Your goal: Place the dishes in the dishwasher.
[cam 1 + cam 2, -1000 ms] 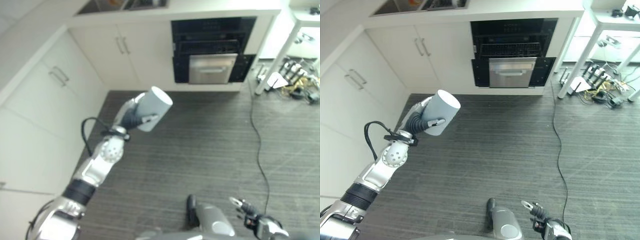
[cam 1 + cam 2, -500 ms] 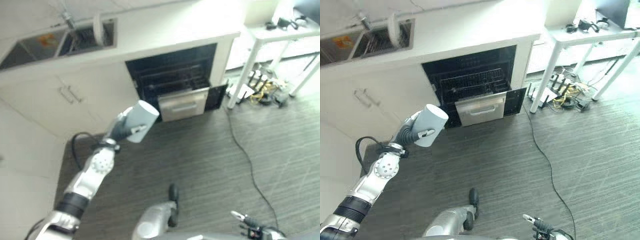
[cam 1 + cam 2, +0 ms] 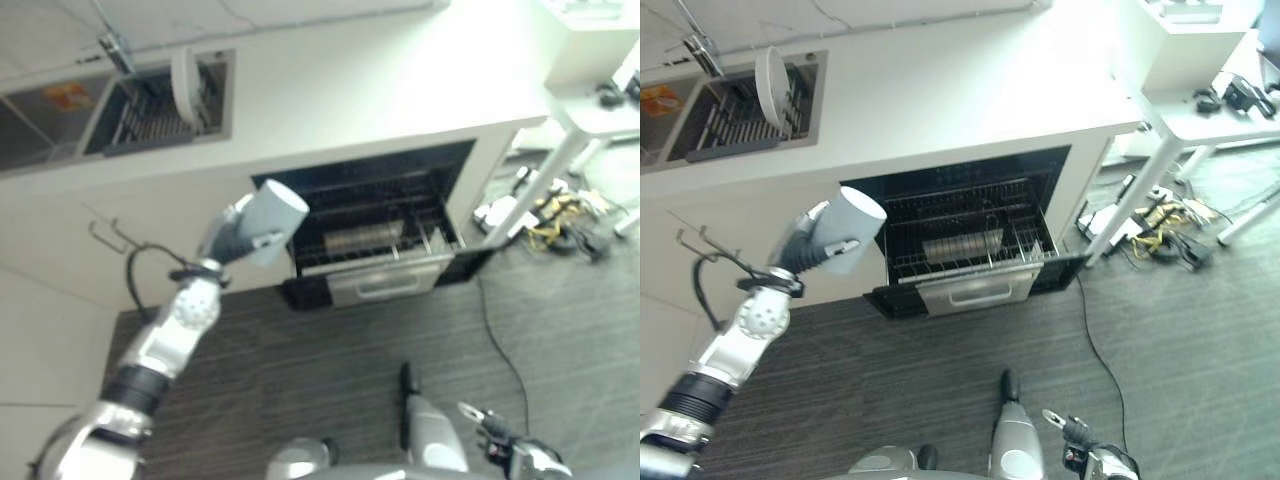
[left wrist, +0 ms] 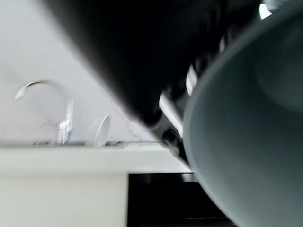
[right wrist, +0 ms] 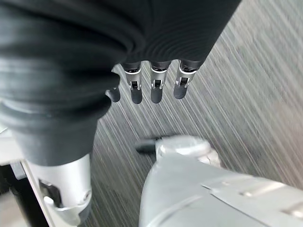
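stretching along the back of the room, the white counter (image 3: 960, 90) carries a sink (image 3: 735, 110) near its left end, with a pale plate (image 3: 771, 76) standing on edge in the rack there and a tap (image 3: 695, 45) just behind. under the counter's front edge the dishwasher (image 3: 970, 235) gapes open, its door (image 3: 975, 290) folded down toward the dark striped floor (image 3: 940, 380) and a wire rack (image 3: 960, 240) drawn partway out over it. off the counter's right end stands a white table (image 3: 1200, 110) with a tangle of cords beneath.

the left hand (image 3: 812, 250) is raised in front of the cabinet just left of the dishwasher opening, fingers and thumb wrapped round a cup (image 3: 850, 230). the cup is plain, pale grey-blue, smooth-sided and cylindrical, no handle that i can see. its long axis is tilted, the closed base aimed up and toward the dishwasher side, the open mouth facing down toward the wrist. it hangs in the air, apart from the rack.

the right hand (image 5: 151, 87) hangs low near the floor, fingers straight and holding nothing.
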